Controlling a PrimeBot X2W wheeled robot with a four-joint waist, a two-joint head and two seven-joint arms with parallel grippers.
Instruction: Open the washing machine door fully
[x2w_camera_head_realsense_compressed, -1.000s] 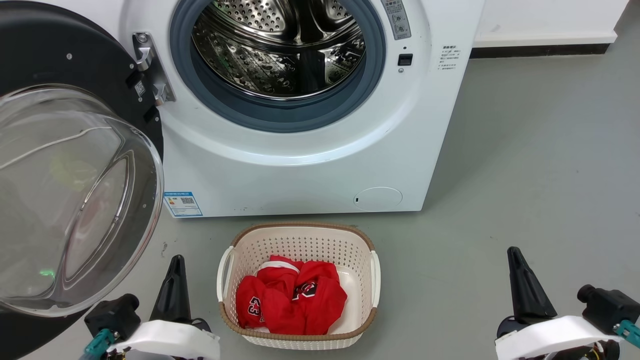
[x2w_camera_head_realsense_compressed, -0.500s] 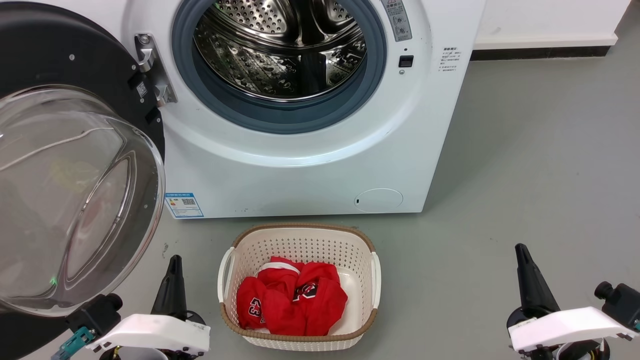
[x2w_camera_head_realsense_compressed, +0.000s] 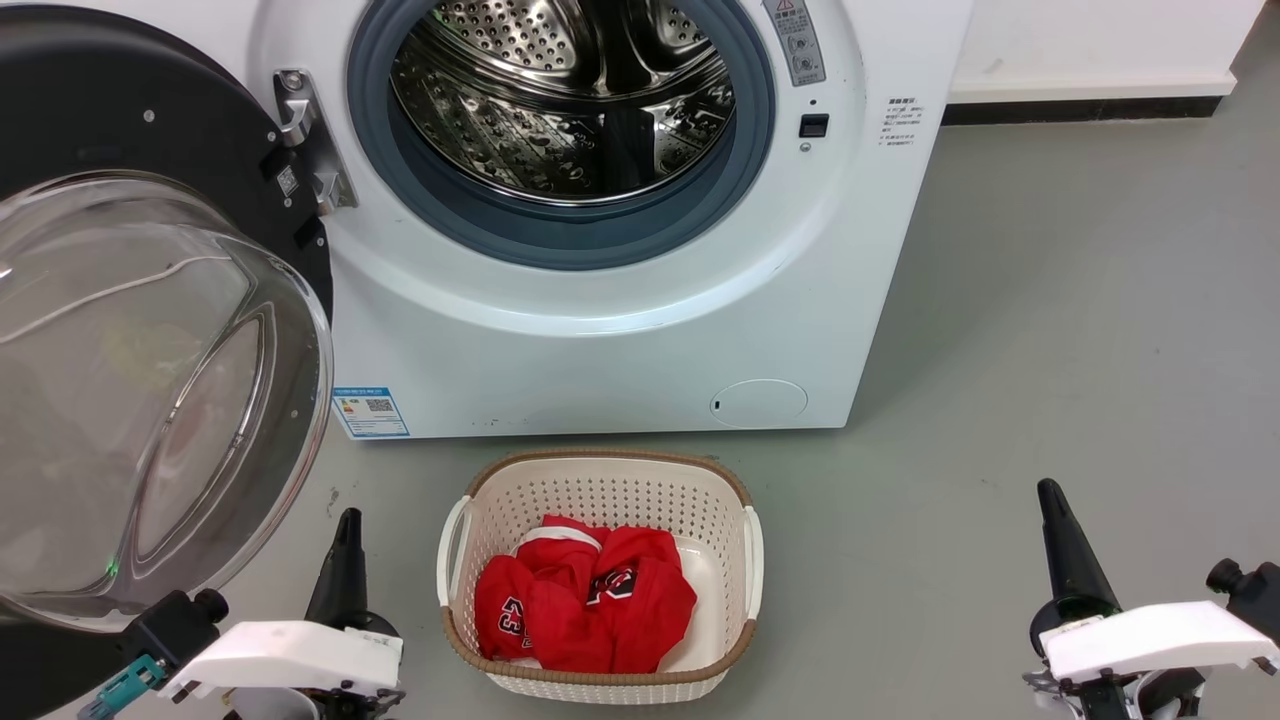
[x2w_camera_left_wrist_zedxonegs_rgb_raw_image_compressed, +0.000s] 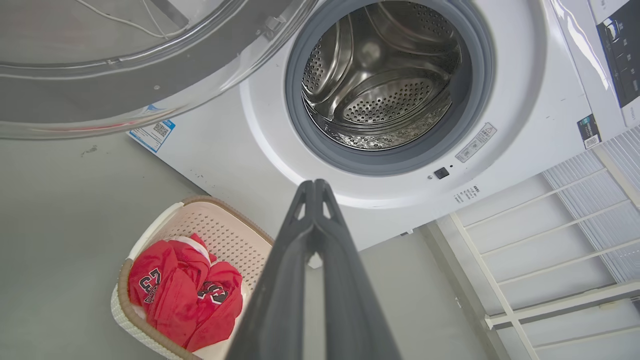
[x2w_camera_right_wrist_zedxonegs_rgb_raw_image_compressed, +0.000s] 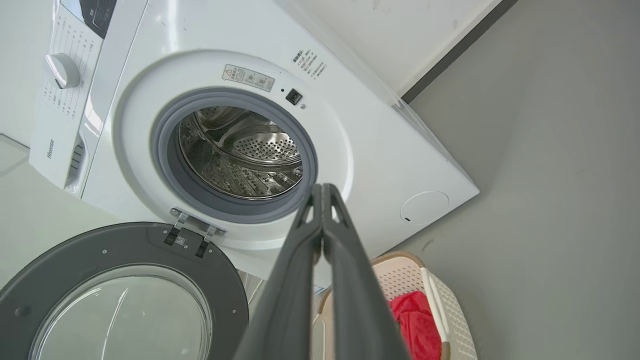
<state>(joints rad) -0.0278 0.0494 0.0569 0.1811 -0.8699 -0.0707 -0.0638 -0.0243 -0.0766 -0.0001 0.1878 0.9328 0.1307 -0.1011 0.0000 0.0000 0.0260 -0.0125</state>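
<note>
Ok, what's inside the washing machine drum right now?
The drum shows bare perforated steel and paddles, no laundry visible. Its near lower part is hidden behind the grey gasket. The red clothes lie in the basket outside.

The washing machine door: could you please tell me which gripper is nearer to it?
Left. The left gripper sits just beside the washing machine door, apart from it; the right gripper is across the floor, beyond the basket.
</note>
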